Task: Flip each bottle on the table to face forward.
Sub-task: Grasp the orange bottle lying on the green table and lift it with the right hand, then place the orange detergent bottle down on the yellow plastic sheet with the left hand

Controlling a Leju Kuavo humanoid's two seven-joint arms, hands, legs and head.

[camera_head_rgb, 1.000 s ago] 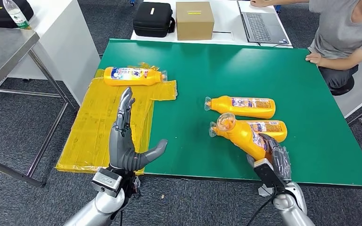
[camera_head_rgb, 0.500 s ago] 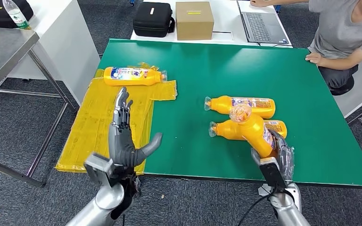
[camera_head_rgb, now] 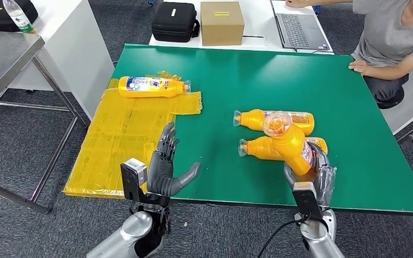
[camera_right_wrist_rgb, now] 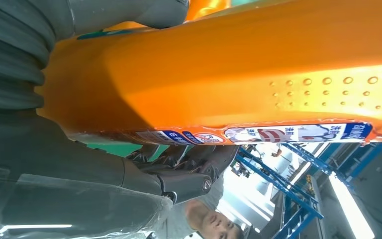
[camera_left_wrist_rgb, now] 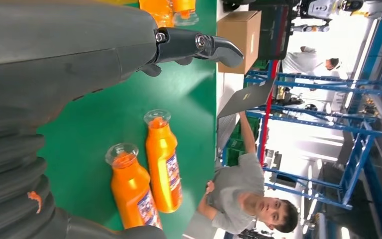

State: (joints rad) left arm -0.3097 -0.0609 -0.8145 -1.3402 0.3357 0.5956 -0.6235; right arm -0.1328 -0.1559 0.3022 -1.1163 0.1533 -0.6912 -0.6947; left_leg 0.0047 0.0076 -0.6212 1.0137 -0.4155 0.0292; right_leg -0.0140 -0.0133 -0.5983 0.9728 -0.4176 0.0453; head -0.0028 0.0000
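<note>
My right hand (camera_head_rgb: 313, 173) grips an orange bottle (camera_head_rgb: 293, 148) by its lower body near the table's front edge. The bottle is lifted and tilted, its clear cap pointing up and away from me; in the right wrist view the held bottle (camera_right_wrist_rgb: 238, 69) shows its label strip along one edge. Behind it lie two more orange bottles, the nearer bottle (camera_head_rgb: 255, 148) partly hidden and the farther bottle (camera_head_rgb: 274, 119), both with caps to my left. A fourth bottle (camera_head_rgb: 151, 86) lies on the yellow sheet (camera_head_rgb: 118, 134). My left hand (camera_head_rgb: 164, 167) is raised and open over the front edge, holding nothing.
The green table (camera_head_rgb: 236, 75) has bare room in the middle and at the back. A person (camera_head_rgb: 392, 32) sits at the far right corner with a hand on the table edge. A black case (camera_head_rgb: 175, 21), a cardboard box (camera_head_rgb: 222, 22) and a laptop (camera_head_rgb: 296, 27) stand behind.
My right hand has tipped the held bottle more upright, its cap swinging right and away. My left hand has moved right and drawn back toward me, still open.
</note>
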